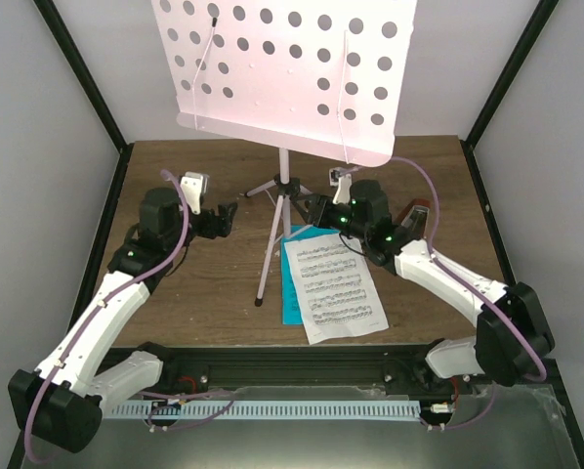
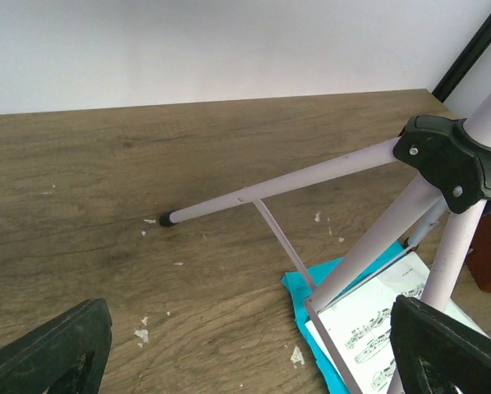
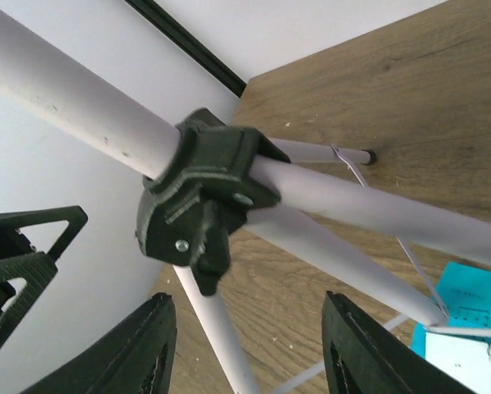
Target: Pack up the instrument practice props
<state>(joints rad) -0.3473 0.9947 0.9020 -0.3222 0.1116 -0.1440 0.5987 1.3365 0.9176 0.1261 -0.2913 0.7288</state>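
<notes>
The pale pink music stand [image 1: 282, 68] is upright in the ctr of the table [image 1: 199, 283], tripod legs spread, hole-dotted desk up top and tilted back. Nothing's folded yet. The black hub [image 3: 204, 193] where the legs meet the pole is the focus right now. Just right of the front leg [image 1: 269, 249] the white music sheet [image 1: 336, 288] lies flat, w/ a cyan sheet [image 1: 290, 293] poking out from under its left edge. A small brown thing [image 1: 416, 217] sits behind the right arm, prob. the metronome, but it's mostly hidden.

The right gripper [image 3: 250, 345] is tucked in under the hub. Its fingers stand either side of one leg tube w/ gaps both sides, so not gripping as far as I can see. The left gripper [image 1: 231, 217] hovers left of the stand at about hub height, fingers spread wide, nothing btw them.

Step in hand, I'd say: getting hold of the stand near the hub to collapse the tripod, i.e. early in the pack-up, w/ sheets and metronome untouched.

Next move prob. needs the right fingers to pinch a leg or the pole squarely, and the left to steady the other side. The stand is top-heavy, so a one-sided shove could tip it, esp. onto the sheets.
</notes>
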